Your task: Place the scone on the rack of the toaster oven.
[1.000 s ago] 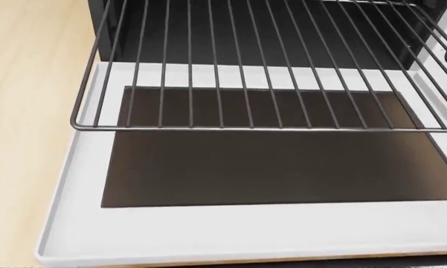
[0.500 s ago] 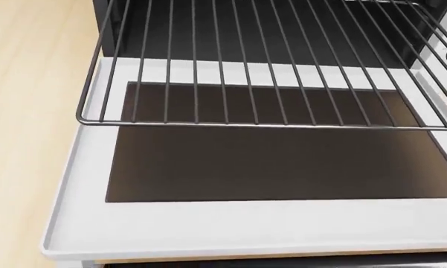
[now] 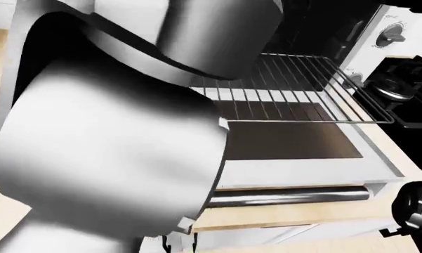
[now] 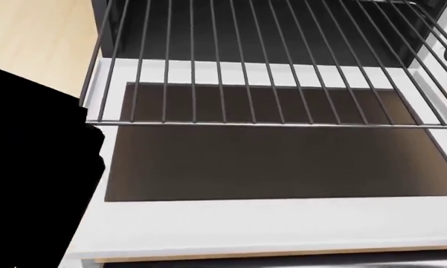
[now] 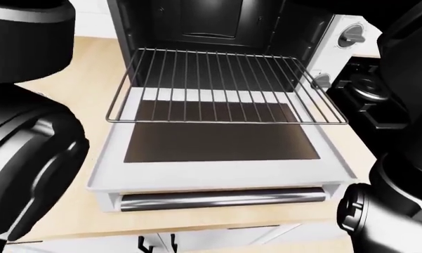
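Observation:
The toaster oven stands open, its white door (image 5: 218,176) folded down flat with a dark glass pane. The wire rack (image 5: 218,84) is pulled partway out over the door and is bare. No scone shows in any view. My left arm (image 3: 112,158) fills the left of the left-eye view as a big grey shape. It shows as a flat black shape (image 4: 30,178) at the left of the head view, covering the door's left edge. Part of my right arm (image 5: 393,211) is at the lower right of the right-eye view. Neither hand's fingers show.
The oven sits on a light wooden counter (image 5: 91,58). Its control knobs (image 5: 349,35) are on its right side. A black stove (image 5: 369,89) lies to the right of the oven. The door's metal handle (image 5: 224,199) hangs at the counter's near edge.
A black shape, my left arm, has come in from the left of the head view and now covers the door's left edge. The picture has shifted slightly.

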Available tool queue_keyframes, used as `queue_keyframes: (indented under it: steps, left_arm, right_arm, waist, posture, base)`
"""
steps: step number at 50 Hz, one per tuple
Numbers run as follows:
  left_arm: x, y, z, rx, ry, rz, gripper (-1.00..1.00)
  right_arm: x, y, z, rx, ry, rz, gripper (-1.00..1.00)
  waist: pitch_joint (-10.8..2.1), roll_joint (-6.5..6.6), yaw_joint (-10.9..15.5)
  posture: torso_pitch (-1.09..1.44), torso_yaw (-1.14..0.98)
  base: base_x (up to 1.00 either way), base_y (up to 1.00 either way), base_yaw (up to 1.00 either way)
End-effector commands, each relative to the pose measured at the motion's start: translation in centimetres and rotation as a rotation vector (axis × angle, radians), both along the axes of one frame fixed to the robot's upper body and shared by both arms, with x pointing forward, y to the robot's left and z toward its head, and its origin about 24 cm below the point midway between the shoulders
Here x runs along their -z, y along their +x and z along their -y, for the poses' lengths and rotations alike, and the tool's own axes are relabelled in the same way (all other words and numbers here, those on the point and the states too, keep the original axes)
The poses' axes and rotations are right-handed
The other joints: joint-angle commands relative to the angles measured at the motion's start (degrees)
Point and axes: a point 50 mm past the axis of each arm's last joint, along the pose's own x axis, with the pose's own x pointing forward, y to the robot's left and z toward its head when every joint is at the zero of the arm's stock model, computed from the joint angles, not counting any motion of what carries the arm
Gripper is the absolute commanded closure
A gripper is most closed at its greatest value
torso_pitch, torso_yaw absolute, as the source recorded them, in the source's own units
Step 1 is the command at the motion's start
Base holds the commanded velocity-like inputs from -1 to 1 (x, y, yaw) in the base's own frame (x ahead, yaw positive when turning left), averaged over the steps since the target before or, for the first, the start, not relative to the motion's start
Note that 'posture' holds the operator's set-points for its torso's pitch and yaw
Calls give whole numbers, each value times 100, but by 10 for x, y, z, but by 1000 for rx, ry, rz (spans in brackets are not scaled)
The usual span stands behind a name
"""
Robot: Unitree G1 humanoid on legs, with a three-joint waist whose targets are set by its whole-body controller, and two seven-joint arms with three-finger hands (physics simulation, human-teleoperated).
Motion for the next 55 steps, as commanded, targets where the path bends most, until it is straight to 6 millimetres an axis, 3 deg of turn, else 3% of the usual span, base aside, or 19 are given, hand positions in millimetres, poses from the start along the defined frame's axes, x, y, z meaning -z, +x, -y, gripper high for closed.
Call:
queue_keyframes:
  steps: [1,7,10,25,53,54,55]
  left_arm:
    - [-8,-4,-3,-5,-9,88,95]
    - [7,5,5,4,1,72,95]
    - [14,0,11,33,11,65,95]
    - [57,16,16,32,35,38,95]
    - [74,47,0,-65,49,34,92]
    - [73,48,-1,-76,35,19,44]
    - [72,50,-2,-81,34,34,-100]
  right_arm:
    - [-13,-10,2,11,5,80,-100]
    - [-14,-11,3,12,5,80,-100]
    - [-14,-11,3,13,7,82,-100]
    - [-15,-11,4,14,9,84,-100]
    - [-17,-11,5,13,15,89,-100]
    - [-17,-11,5,13,15,88,-100]
    - [-17,-11,5,13,15,87,-100]
  waist:
    - [-169,-32,2]
    - [-202,-38,4]
    - [-199,-45,7]
    - [-215,-18,-1]
    - [-260,5,-38]
    - [-263,5,-39]
    - [-269,4,-41]
  posture:
    - [0,0]
    - [0,0]
    - [0,0]
    - [0,0]
    - [0,0]
    - [0,0]
    - [0,0]
  base:
    - [0,0,0]
    - [0,0,0]
    - [0,0,0]
    - [0,0,0]
    - [0,0,0]
    - [0,0,0]
    - [0,0,0]
